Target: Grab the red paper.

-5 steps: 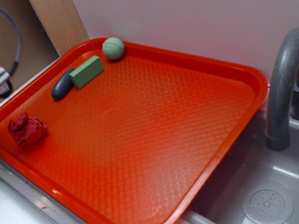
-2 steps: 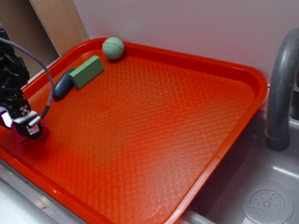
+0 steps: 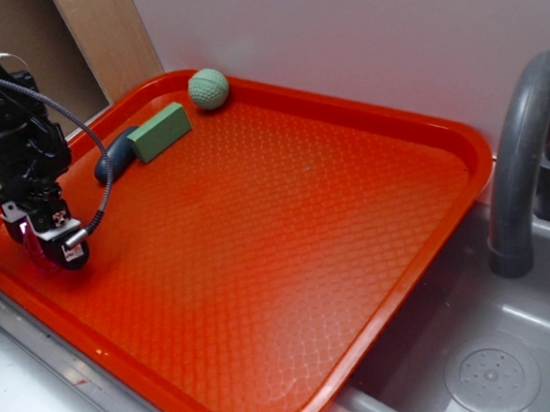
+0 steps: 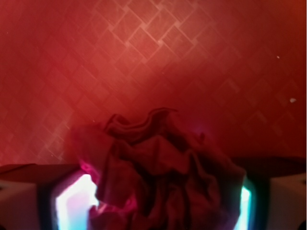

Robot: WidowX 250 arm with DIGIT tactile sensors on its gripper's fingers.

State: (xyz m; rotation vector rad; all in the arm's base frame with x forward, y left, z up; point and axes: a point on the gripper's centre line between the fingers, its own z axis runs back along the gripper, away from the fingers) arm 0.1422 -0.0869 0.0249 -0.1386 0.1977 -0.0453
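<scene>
Surface: an orange-red textured tray is seen beside a grey sink.
Red paper: dark red, crumpled, lumpy; at the tray's left edge.
Claw: lowered around the paper, which sits between its fingers; whether it is gripped cannot be told.

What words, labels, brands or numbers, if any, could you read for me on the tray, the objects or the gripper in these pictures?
None can be read.
Tray: only an embossed diamond texture.
Green ball, green block, dark object: unmarked.
Red paper: plain crumpled surface.
Gripper: glowing pads, no legible markings.
Faucet: no markings visible.
</scene>
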